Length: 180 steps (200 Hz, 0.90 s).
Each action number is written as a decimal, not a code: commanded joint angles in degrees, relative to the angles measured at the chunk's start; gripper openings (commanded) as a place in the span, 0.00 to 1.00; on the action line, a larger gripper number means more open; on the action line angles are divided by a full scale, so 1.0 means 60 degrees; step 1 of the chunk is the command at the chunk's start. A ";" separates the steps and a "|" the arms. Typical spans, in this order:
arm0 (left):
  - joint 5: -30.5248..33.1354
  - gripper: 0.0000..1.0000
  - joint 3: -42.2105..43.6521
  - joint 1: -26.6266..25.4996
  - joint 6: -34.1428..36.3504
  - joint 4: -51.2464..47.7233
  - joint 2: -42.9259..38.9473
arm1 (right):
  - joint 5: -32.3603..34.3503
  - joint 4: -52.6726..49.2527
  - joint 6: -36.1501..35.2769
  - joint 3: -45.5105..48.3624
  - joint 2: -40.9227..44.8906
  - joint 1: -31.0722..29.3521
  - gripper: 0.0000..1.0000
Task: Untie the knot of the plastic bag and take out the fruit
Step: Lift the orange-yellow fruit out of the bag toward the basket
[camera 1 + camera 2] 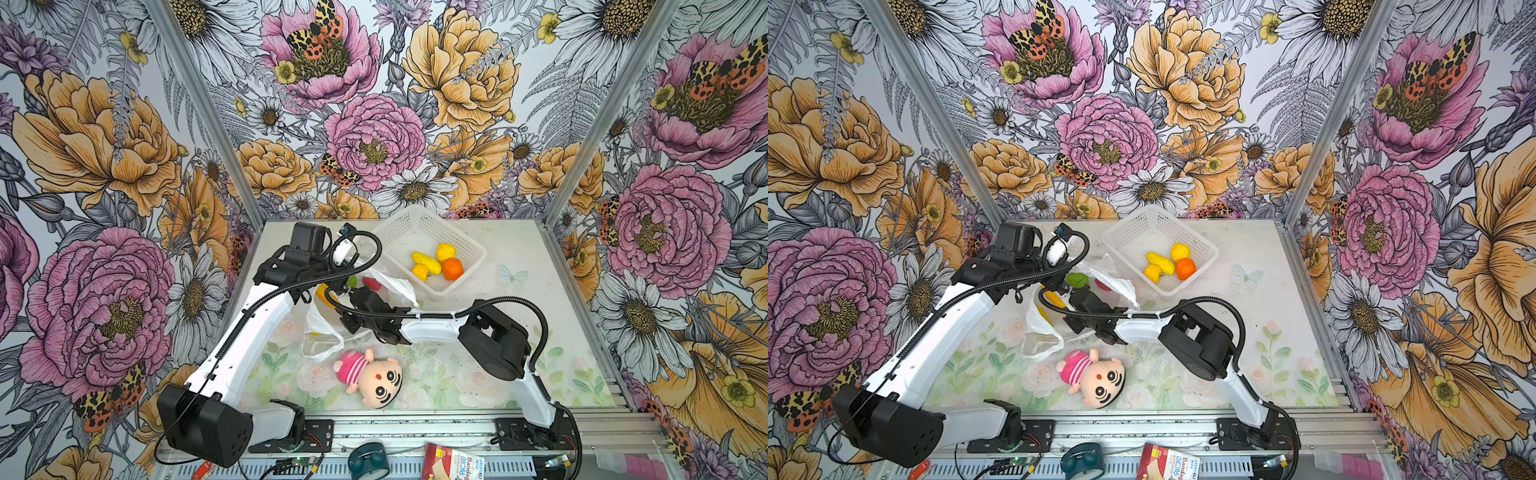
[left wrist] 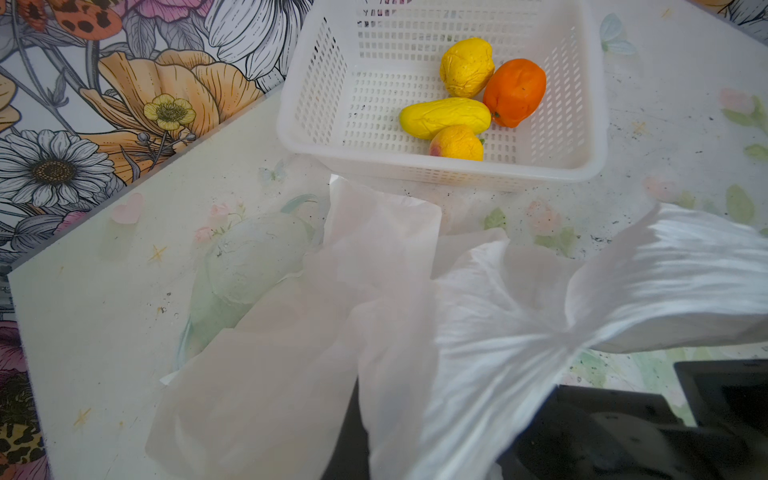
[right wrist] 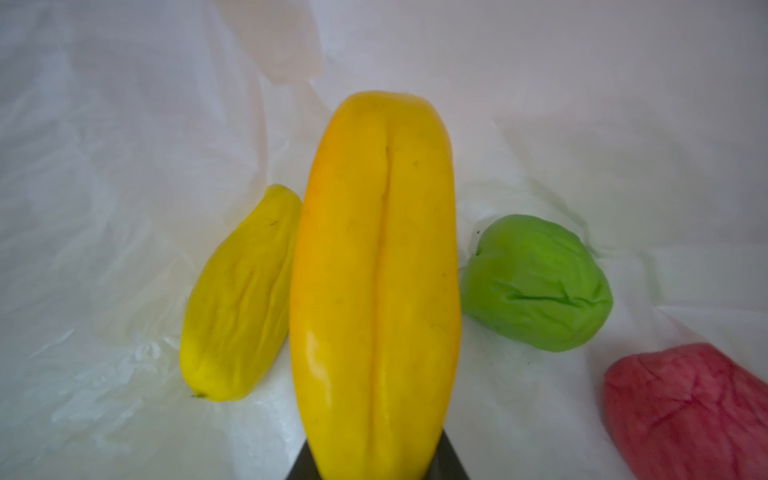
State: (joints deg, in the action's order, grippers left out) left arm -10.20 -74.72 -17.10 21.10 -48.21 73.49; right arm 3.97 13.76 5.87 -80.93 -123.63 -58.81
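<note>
Right hand [image 3: 376, 465] pinches the long yellow fruit [image 3: 374, 270] inside the plastic bag [image 3: 124, 166]. Left hand [image 2: 590, 395], pressed together, apparently grips the bag's bunched edge.

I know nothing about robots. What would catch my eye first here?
The loud flower wallpaper all round, then two black-and-white robot arms leaning mid-table over a thin crinkly white plastic bag, the right gripper pinching a long glossy orange-yellow toy fruit. Behind sits a white perforated plastic basket holding four fruits; in front lies a pink-striped plush doll.
</note>
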 commanded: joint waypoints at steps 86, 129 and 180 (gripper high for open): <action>-0.0060 0.00 -0.0057 0.0096 -0.0121 0.0027 -0.0165 | -0.0836 0.3239 -0.2129 0.4710 0.5551 -0.0265 0.07; -0.0052 0.00 -0.0042 0.0097 -0.0120 0.0028 -0.0164 | -0.0317 0.3174 -0.2599 0.5974 0.7695 -0.0297 0.07; -0.0066 0.00 -0.0065 0.0113 -0.0133 0.0035 -0.0135 | 0.1007 0.3485 -0.2702 0.7242 0.9569 0.0542 0.04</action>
State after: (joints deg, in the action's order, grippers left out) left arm -10.57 -74.78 -16.95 20.29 -47.59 72.90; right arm 4.95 27.59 -10.26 -39.11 -71.00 -58.92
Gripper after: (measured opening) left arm 0.045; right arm 0.259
